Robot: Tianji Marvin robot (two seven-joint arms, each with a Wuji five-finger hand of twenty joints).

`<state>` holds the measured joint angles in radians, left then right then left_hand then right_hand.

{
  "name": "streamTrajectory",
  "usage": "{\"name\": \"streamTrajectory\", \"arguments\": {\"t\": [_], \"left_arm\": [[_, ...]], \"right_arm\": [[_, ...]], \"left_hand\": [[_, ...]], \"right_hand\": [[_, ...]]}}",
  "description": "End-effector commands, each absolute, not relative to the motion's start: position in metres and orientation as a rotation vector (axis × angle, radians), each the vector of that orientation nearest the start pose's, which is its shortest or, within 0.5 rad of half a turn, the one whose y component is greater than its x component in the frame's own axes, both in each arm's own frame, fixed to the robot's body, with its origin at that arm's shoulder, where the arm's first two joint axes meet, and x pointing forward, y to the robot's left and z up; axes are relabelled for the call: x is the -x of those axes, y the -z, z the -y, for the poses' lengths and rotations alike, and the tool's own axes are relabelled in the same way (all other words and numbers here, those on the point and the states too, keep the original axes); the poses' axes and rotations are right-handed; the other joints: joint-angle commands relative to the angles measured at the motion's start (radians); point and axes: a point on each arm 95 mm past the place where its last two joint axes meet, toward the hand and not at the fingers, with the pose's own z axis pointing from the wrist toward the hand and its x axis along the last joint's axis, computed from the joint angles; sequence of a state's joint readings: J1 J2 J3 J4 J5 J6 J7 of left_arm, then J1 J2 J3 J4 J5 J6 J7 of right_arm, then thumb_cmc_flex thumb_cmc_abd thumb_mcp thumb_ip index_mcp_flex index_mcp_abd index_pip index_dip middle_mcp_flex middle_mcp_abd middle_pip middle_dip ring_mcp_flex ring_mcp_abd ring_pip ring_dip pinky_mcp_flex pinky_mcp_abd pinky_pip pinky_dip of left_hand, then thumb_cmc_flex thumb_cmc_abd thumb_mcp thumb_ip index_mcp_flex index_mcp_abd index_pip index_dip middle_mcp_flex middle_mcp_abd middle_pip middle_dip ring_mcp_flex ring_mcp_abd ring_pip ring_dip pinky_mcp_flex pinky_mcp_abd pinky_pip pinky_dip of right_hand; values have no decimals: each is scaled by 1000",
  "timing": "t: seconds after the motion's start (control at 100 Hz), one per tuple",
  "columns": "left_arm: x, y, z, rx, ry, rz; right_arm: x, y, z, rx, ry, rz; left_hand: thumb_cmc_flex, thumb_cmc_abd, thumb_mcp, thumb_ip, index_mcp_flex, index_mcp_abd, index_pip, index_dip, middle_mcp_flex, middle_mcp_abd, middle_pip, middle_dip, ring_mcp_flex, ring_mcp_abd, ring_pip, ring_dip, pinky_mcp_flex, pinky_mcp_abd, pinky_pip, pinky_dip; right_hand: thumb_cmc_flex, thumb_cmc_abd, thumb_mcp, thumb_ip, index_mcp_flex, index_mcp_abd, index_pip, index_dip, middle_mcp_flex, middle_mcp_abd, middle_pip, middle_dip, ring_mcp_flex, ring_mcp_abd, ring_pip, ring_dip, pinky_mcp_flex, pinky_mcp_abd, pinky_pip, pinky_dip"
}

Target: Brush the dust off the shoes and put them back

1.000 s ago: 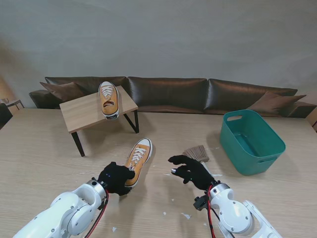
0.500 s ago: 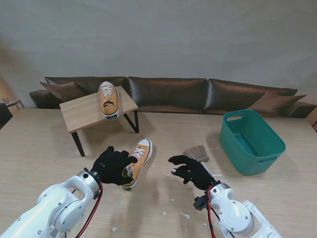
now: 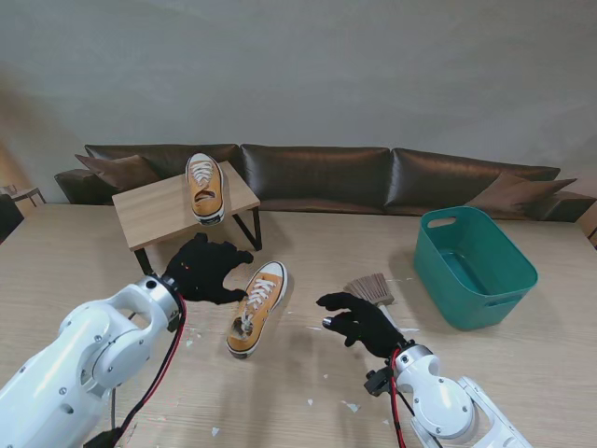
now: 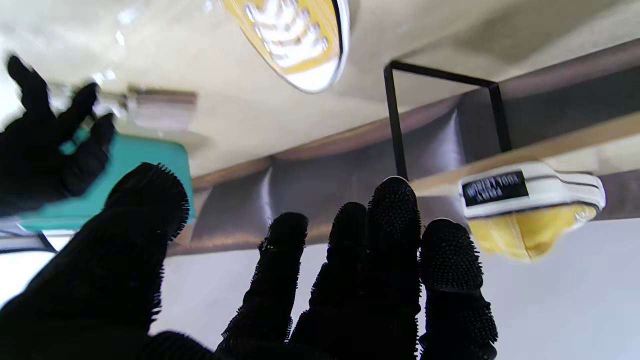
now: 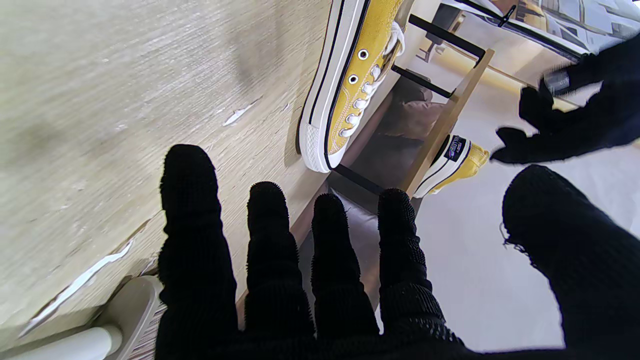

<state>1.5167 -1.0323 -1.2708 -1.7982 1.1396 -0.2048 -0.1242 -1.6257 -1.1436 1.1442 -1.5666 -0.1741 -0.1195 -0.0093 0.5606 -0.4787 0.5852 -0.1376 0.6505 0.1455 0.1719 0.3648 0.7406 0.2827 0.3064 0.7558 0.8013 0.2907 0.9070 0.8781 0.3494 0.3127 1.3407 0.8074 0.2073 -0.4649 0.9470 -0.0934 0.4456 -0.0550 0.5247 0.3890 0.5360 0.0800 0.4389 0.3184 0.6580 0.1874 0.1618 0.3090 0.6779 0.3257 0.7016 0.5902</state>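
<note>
1 yellow shoe [image 3: 256, 305] lies flat on the table [image 3: 75, 271], toe away from the robot; the 2nd shoe [image 3: 204, 187] sits on the small wooden stand [image 3: 154, 207] farther off. Left hand [image 3: 203, 269] hovers just left of the near shoe, fingers spread, holding nothing. Right hand [image 3: 360, 323] also spread and empty, beside the brush [image 3: 371, 288]; teal bin [image 3: 474, 267] well to the right.

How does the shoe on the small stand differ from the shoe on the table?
The shoe on the stand sits raised on the small wooden stand, heel toward me; the shoe on the table lies on the table top, toe farther from me, slanted. The first is far from the brush, the second nearer it. Both are yellow with white laces.
</note>
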Motion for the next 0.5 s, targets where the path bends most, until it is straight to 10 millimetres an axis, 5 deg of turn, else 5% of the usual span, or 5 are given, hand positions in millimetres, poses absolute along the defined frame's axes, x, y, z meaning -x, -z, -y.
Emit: {"name": "streamTrajectory", "arguments": {"t": [0.0,0.22,0.49], "left_arm": [[-425,211,9,803,1478,-1624],[-463,182,7,845,1431,-1593],[-492,172,-1,913,1314,-1612]], "right_arm": [[-366,365,-42,2102,2100,1140],[-368,365,-41,2109,2100,1122],[-369,364,-41,2110,2104,1108]], "left_hand": [[25,42,-24,37,-45,23,-22,-11,4,32,-18,-11,-40,33,-24,-7,-26,24,-23,4],[28,62,-59,40,-61,11,-35,-23,3,31,-24,-10,-53,37,-32,-3,-45,23,-36,10],[40,96,-160,54,-68,18,-50,-53,8,30,-3,39,-54,33,-5,22,-46,14,-29,38]], "right_hand": [[-9,28,20,22,-2,-5,11,-16,12,9,12,3,15,-6,10,-1,-438,-9,-16,11],[-7,28,22,22,-1,-4,12,-16,20,12,13,3,19,-5,11,-1,-436,-7,-16,11],[-6,28,23,21,0,-2,13,-17,30,14,12,2,25,-2,12,0,-434,-6,-17,10]]}}
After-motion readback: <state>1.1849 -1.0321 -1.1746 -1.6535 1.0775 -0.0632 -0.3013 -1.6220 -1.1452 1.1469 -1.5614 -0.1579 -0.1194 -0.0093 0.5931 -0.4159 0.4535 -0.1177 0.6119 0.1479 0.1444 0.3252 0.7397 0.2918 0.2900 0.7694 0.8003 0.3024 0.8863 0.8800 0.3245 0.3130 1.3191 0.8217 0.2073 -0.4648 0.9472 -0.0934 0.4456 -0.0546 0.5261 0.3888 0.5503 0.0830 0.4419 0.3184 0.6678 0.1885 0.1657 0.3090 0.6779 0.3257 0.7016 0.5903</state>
